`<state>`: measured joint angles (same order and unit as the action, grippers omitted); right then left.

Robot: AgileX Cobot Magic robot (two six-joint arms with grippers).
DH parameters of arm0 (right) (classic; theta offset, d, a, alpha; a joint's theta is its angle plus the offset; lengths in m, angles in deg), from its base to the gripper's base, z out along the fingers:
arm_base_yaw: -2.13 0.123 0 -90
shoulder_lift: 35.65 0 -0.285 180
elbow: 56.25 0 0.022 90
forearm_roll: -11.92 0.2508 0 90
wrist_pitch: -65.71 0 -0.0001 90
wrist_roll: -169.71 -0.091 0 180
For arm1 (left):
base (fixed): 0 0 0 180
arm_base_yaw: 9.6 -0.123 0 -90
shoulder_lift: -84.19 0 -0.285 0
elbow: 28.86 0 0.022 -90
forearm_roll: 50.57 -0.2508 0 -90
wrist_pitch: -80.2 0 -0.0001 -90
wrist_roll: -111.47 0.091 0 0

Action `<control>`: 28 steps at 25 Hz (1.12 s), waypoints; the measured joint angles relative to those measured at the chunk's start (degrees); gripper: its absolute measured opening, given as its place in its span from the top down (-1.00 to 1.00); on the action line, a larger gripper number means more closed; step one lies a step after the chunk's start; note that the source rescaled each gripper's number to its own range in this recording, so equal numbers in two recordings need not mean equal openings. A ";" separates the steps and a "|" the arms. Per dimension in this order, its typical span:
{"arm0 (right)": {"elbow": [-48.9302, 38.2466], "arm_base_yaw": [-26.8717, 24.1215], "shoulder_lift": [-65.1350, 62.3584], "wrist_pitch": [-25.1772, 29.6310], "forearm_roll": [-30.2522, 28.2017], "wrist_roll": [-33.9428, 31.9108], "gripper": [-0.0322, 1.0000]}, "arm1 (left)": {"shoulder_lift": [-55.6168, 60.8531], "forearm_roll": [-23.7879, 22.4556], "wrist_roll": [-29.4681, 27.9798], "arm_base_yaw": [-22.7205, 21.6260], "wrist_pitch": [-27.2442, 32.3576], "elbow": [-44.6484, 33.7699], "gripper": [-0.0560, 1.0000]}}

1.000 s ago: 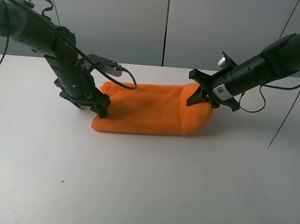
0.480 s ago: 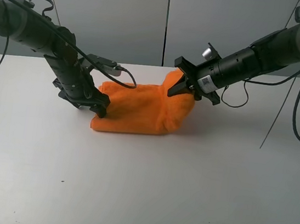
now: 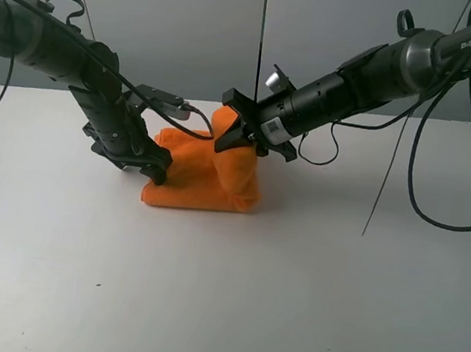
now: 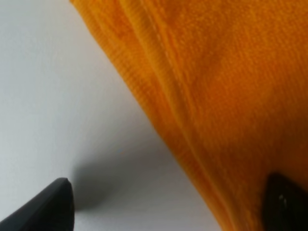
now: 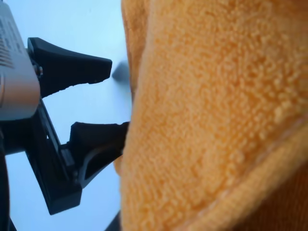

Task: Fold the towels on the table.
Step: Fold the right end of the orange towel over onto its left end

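I logged towel (image 3: 184, 185) mid-table (image 3: 288, 304), lying doubled as layered strip. Saw right claw (image 3: 233, 139) pinched tight on one end, raised above strip: next fold roughly half made. Saw left claw (image 3: 148, 165) gaping wide, apparently straddling other end, gripping nothing. Remaining: lay end down, release.

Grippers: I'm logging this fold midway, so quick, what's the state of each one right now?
Left gripper: open, astride the edge of the bright orange terry-cloth towel.
Right gripper: shut on the towel's raised end.
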<state>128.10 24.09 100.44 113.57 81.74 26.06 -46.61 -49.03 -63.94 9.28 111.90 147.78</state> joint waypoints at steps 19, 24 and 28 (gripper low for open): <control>0.02 0.72 3.23 2.75 12.86 1.04 0.78 | 0.00 -0.22 0.00 0.00 0.00 0.00 -1.00; 0.11 1.08 5.25 2.51 15.22 0.62 0.78 | 0.00 -0.22 0.00 0.00 0.00 0.00 -1.00; 0.11 2.06 6.28 1.64 16.32 0.62 0.78 | 0.00 -0.22 0.00 0.00 0.00 0.00 -1.00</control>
<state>128.21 26.15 106.72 115.21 98.05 26.68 -46.61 -49.26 -63.94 9.28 111.90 147.78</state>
